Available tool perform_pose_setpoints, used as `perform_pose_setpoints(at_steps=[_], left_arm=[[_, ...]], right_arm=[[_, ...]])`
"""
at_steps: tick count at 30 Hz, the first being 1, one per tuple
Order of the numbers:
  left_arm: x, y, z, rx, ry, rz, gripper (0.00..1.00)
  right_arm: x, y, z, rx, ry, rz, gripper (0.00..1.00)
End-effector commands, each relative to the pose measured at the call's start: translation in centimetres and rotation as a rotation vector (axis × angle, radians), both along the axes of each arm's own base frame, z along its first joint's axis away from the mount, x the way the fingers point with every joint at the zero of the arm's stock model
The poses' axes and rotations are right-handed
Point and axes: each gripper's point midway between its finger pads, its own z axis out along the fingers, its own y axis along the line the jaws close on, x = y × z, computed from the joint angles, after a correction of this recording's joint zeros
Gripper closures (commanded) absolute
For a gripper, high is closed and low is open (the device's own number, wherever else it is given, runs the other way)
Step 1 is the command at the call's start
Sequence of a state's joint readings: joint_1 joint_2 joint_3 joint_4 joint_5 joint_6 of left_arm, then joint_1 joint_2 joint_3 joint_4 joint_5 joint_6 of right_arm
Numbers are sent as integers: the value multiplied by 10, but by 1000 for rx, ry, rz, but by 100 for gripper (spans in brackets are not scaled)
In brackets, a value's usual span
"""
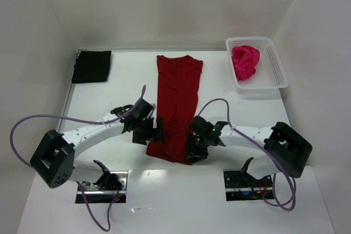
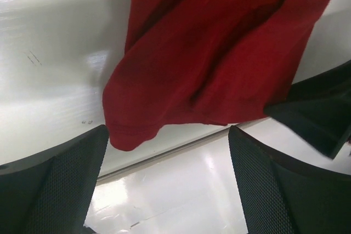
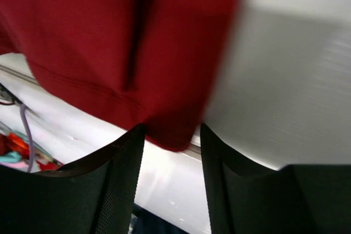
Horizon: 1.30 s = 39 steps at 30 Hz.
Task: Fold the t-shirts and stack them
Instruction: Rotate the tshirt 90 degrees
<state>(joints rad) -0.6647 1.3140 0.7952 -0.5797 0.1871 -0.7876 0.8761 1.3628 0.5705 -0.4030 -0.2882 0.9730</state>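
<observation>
The dark crimson t-shirt [image 1: 176, 102] lies on the table as a long narrow strip, collar end far, hem end near. My left gripper [image 1: 157, 132] is open and empty at the strip's near left edge; in the left wrist view [image 2: 167, 135] the shirt's hem corner [image 2: 129, 132] lies just ahead of the fingertips. My right gripper [image 1: 192, 147] is closing at the near right corner; in the right wrist view [image 3: 171, 130] the shirt corner [image 3: 167, 130] sits between the fingertips. The black t-shirt [image 1: 91, 66] lies folded at the back left. The magenta-pink t-shirt [image 1: 245, 62] is bunched in the basket.
The white lattice basket [image 1: 276, 64] stands at the back right. White walls close in the table on the left, back and right. The right gripper's black body [image 2: 318, 108] shows at the right of the left wrist view. A seam in the table [image 2: 164, 154] runs under the hem.
</observation>
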Motion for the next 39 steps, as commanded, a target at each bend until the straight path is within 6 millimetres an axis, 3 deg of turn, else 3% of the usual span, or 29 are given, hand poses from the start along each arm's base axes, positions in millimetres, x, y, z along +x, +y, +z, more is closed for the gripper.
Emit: perform_pose_setpoints(at_steps=[1,3,6,7,9,20,27,29,32,34,36,39], left_arm=[[11,-9,11,-15,-43,-29,2],[12,-10,12,-14,-46,-38,2],[11,-8,11,-8,-39,-38,2],[11,-8,11,-8,-39,-38,2],[7,-5,7,3,-25,-38,2],[-2,-2,2,10,3,-64,2],[4,-4,1,23,-5,-77,2],[9,-6,1,25,-17,-73,2],[27,-18,9,7,-55,-69,2],[40,-28,16,-6,-80,-77,2],[50,-36,23,-20,-105,-84,2],[68,-47,38,-42,-157,-88,2]], right_arm=[[7,25,-1,2,-39,53,49],[14,29,-1,-5,-57,45,53],[18,23,-3,-47,-73,21,76],[21,22,-2,-60,-81,16,90],[21,15,3,-78,-90,-4,100],[-2,-19,10,-161,-45,-13,100],[-36,-42,2,-145,43,27,100],[-39,-44,3,-131,39,8,80],[-36,-44,6,-121,21,4,38],[-27,-38,17,-108,-15,5,34],[-22,-34,27,-103,-43,23,22],[-3,-26,55,-79,-114,15,16]])
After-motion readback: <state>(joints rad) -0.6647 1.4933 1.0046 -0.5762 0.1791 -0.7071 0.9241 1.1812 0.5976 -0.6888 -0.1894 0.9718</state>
